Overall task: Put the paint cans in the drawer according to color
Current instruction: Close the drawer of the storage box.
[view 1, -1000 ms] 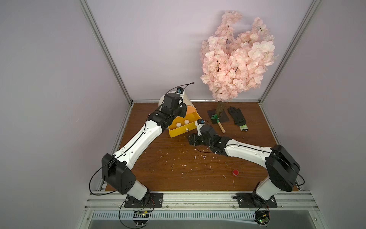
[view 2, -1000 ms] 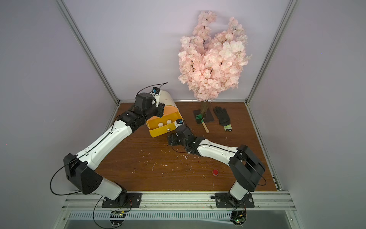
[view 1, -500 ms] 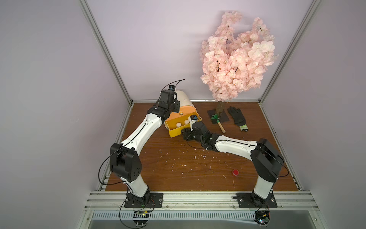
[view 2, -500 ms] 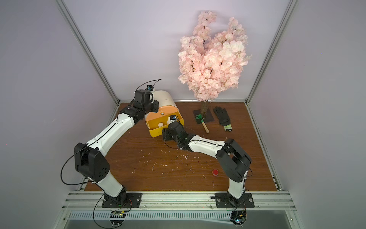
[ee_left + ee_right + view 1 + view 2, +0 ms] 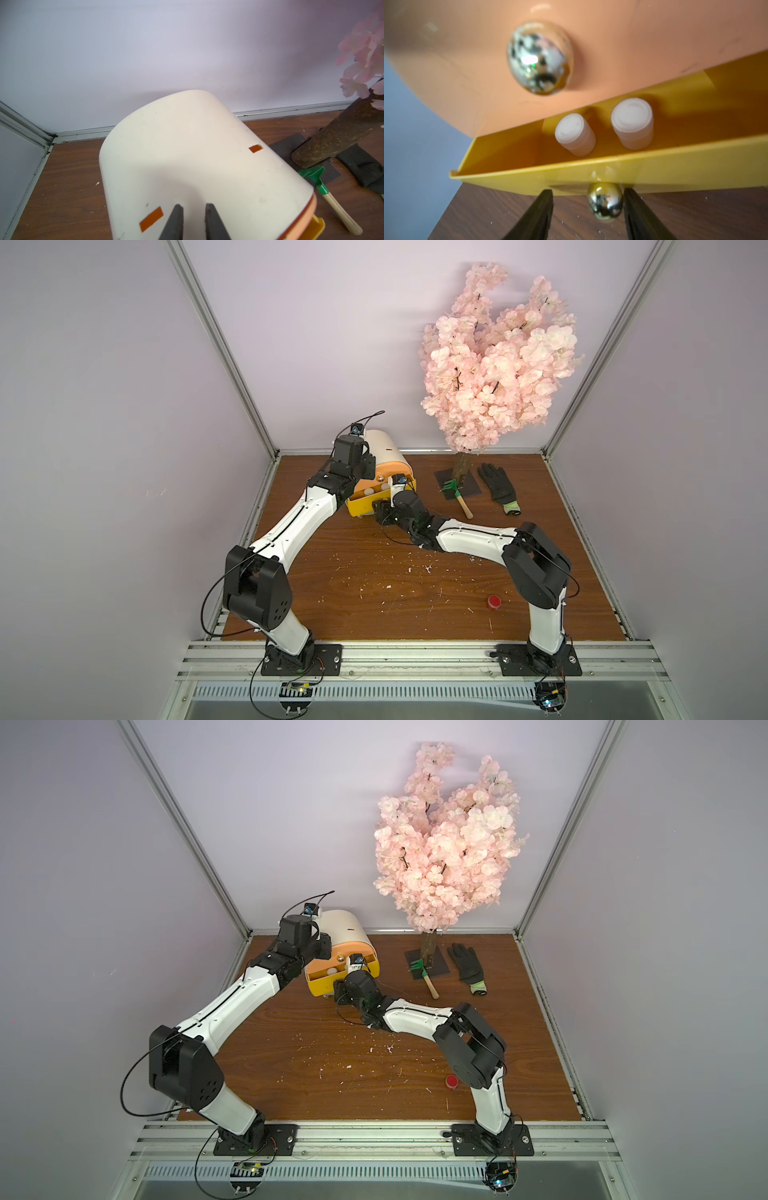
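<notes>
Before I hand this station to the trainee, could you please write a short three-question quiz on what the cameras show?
1. Which colour are the two paint cans in the open yellow drawer? A red; B white; C blue.
2. True or false: the peach drawer is pulled out.
3. What sits between the open fingers of the right gripper?
Key: 1 B. 2 False, it is closed. 3 The yellow drawer's gold knob.
</notes>
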Tool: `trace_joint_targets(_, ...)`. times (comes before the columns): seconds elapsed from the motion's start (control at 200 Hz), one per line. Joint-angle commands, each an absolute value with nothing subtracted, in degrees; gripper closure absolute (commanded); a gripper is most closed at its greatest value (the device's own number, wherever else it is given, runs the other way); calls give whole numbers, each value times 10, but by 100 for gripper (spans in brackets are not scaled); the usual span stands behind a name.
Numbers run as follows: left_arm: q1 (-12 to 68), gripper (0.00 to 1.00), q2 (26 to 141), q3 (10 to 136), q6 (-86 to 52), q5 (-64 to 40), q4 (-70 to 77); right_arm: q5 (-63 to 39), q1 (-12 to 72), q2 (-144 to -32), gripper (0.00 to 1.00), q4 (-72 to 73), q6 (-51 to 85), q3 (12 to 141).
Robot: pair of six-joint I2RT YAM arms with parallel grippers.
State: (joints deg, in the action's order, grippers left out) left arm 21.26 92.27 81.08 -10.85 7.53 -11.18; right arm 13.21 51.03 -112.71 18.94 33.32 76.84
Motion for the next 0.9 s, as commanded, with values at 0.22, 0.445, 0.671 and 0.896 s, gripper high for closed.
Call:
trace_joint_targets(0.22,208,76,930,767,-114,60,-184,170,512,-1167,37,271,317,847)
trace_joint_targets(0.445,208,76,935,768,-116,57,-184,163,512,-1162,34,278,325,825)
trace_joint_targets(0.671,207,76,942,771,-115,57,-185,108,512,-1096,33,340,360,694)
trace_joint_targets(0.896,207,76,943,767,-116,58,-184,107,510,-1099,39,370,415,650)
